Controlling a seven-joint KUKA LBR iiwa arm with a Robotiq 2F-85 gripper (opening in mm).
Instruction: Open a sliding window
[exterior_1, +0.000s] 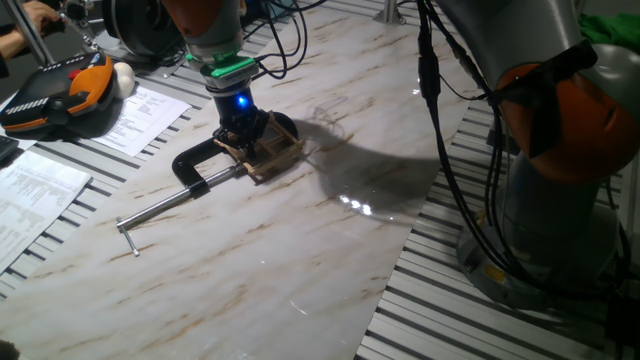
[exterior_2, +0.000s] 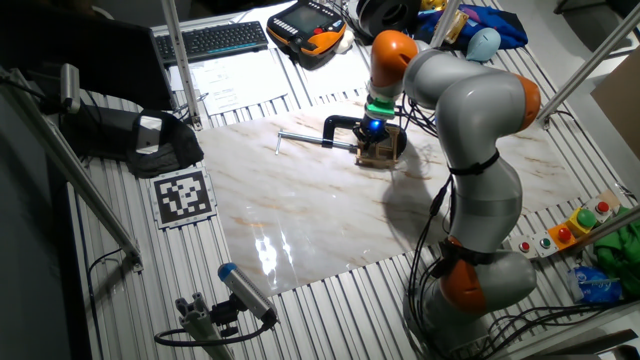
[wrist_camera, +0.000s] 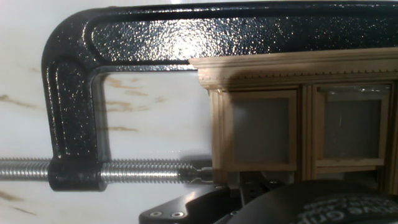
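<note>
Gripper: the gripper (exterior_1: 243, 125) is down on the sliding window (exterior_1: 268, 152), black fingers low over the wood; the hand view shows only a dark part of the hand along the bottom edge, so I cannot tell how wide the jaws stand or whether they have hold of anything.
Task's thing: the sliding window lies flat on the marble tabletop (exterior_1: 300, 250), pinned inside the bow of the C-clamp (exterior_1: 200, 165), near the middle of the far part of the slab.
Progress: judged early. The arm has reached the window, but the panes in the hand view sit side by side, and no gap in the frame shows (the lower rail is hidden by the hand). The sliding itself looks to be left.
Window make: light tan wood, rectangular frame with a stepped moulding along the top, thin bars around cloudy, glassy panes (wrist_camera: 255, 130); small and light, hence the clamp.
Clamp make: black cast body with a pebbled, glossy paint, a curved bow, and a bright threaded steel screw (wrist_camera: 143, 169) whose tip presses on the frame's side; a long rod with a crossbar reaches out over the slab.
Tabletop: polished pale marble with brown veins, mirroring the lights.
Farther off: papers (exterior_1: 140, 115) and an orange-and-black pendant (exterior_1: 60, 90) on the slatted bench.
</note>
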